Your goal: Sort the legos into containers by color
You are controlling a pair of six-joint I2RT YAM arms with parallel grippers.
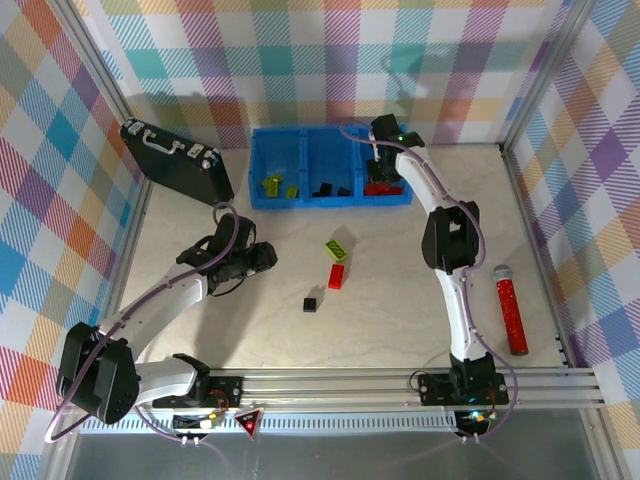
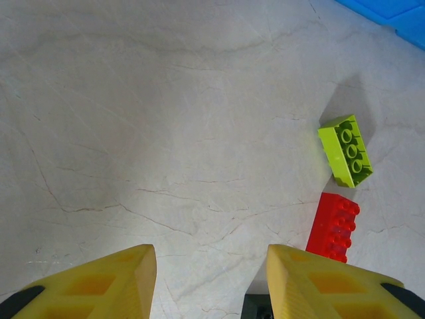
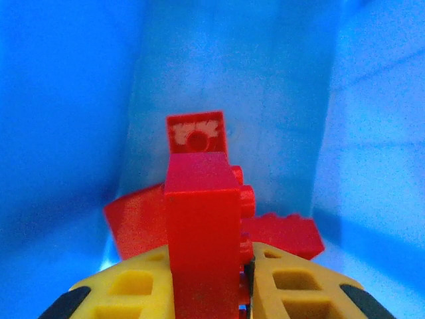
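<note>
Left gripper (image 2: 211, 256) fingers spread above table (image 2: 133, 100); green brick (image 2: 346, 151) and red brick (image 2: 333, 227) lie ahead, just beside each other. Right wrist: right gripper (image 3: 209, 266) pinches upright red block (image 3: 202, 212) inside blue bin (image 3: 66, 100), over other red pieces (image 3: 282, 234). Overhead: black brick (image 1: 311, 303) loose on table near those two.

Up at ten o'clock on the pale marbled table (image 1: 390, 330), the black briefcase (image 1: 176, 160) sits at a slant by the left wall, silver latches and handle catching the light. Over at four o'clock, well apart from it, the red glittery tube (image 1: 511, 308) lies lengthwise near the right frame, its grey capped end pointing to twelve. Pastel plaid cloth (image 1: 300, 60) wraps the scene from nine round to three, and at six a silver rail (image 1: 350, 380) runs across the near edge, a small red triangle (image 1: 248, 422) just below it.
</note>
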